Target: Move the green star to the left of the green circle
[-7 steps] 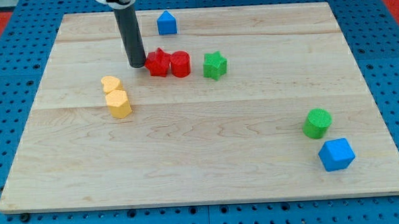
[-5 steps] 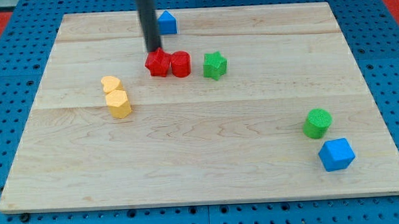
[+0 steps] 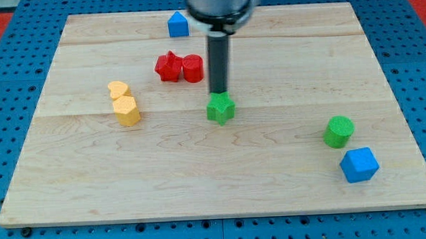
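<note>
My tip is a bare rod end with nothing to open or close and nothing in its hold; it stands on the surface touching the upper edge of the green star, which lies just below it near the middle. The green circle sits well apart toward the view's right, with a blue cube just beside it, lower right. Up and left of my tip, two red blocks touch. Farther left two yellow blocks touch. A blue block sits near the top edge.
</note>
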